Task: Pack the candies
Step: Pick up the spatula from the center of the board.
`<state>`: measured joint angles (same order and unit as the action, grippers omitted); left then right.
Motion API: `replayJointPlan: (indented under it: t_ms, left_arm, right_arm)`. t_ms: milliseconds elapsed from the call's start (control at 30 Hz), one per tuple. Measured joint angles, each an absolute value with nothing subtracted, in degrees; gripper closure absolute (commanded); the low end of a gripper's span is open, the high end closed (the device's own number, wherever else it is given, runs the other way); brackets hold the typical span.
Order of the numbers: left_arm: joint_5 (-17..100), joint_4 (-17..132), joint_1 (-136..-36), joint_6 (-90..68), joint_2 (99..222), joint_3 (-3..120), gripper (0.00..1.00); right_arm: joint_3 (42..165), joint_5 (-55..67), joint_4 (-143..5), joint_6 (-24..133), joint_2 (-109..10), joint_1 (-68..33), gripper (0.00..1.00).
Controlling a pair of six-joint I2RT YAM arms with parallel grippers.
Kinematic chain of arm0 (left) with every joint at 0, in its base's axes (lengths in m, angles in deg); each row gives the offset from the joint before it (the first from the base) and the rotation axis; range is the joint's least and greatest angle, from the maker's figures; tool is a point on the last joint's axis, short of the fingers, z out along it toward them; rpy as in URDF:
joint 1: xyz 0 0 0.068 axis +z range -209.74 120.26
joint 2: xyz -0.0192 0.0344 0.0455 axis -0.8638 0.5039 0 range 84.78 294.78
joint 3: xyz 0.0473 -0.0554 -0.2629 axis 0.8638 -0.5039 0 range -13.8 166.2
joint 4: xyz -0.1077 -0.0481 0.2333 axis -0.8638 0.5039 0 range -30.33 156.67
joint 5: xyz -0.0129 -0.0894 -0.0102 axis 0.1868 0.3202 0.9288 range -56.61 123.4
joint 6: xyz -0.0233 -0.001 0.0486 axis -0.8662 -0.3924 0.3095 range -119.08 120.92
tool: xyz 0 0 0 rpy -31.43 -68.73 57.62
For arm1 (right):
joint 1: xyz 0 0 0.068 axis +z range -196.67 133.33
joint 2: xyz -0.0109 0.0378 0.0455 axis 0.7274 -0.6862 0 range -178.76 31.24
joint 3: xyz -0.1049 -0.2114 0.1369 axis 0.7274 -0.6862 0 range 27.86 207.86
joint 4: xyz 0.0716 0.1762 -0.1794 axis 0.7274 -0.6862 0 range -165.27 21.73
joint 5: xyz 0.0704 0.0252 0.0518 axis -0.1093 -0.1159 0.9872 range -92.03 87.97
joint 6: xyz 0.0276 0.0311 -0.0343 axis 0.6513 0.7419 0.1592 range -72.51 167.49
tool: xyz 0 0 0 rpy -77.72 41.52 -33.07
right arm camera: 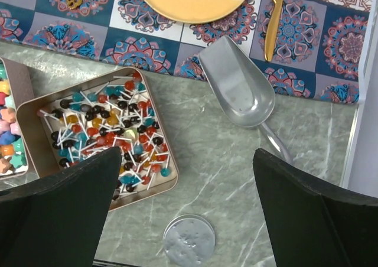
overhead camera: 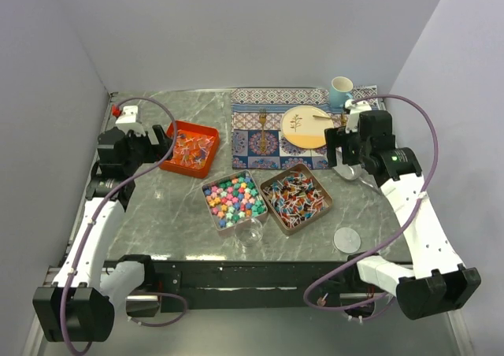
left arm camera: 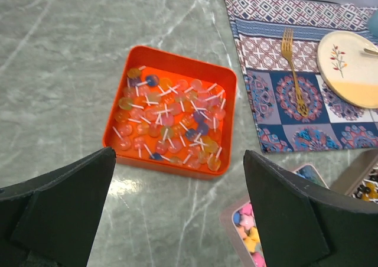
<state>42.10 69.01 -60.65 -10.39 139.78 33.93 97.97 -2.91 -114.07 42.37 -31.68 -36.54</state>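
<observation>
Your left gripper (left arm camera: 178,160) hangs spread wide and empty near the orange tray (left arm camera: 177,57) of lollipops (left arm camera: 171,119); your right gripper (right arm camera: 188,160), equally wide, hovers by the metal scoop (right arm camera: 236,84); the candies (overhead camera: 233,198) sit in two tins (right arm camera: 29,116) at mid-table

Glossy grey marble-look table (overhead camera: 165,206), shiny metal scoop (right arm camera: 237,91), woven patterned cloth placemat (left arm camera: 277,72), glossy orange plastic tray (left arm camera: 177,63).

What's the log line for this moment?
left gripper open, near orange tray | right gripper open, near scoop | candies loose in tins | nothing held
</observation>
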Motion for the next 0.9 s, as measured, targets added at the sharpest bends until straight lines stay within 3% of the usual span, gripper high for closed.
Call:
replayJointPlan:
  t_ms: [267,433,600,700,733,900]
  left_arm:
    - [46.8,68.9,-58.2,-10.8,139.7,32.7,0.03]
    - [48.8,68.9,-58.2,-10.0,139.9,32.3,0.03]
    - [50.2,68.7,-58.2,-8.8,141.0,32.3,0.04]
    - [50.8,68.5,-58.2,-8.2,142.0,32.3,0.04]
    - [51.1,68.4,-58.2,-8.1,142.4,32.2,0.04]
    - [51.6,67.2,-58.2,-7.7,144.3,31.4,0.03]
  right_arm:
    - [106.2,0.2,-118.0,35.6,-39.1,-38.9,0.0]
    - [114.3,9.2,-121.5,27.9,-46.8,-50.2,0.0]
    - [109.6,17.8,-125.3,16.1,-47.4,-59.0,0.02]
    - [108.0,23.0,-130.4,8.0,-48.0,-63.5,0.11]
    - [108.0,24.3,-131.8,5.8,-48.6,-64.9,0.23]
    - [108.5,28.6,-138.2,-7.8,-54.4,-71.6,0.25]
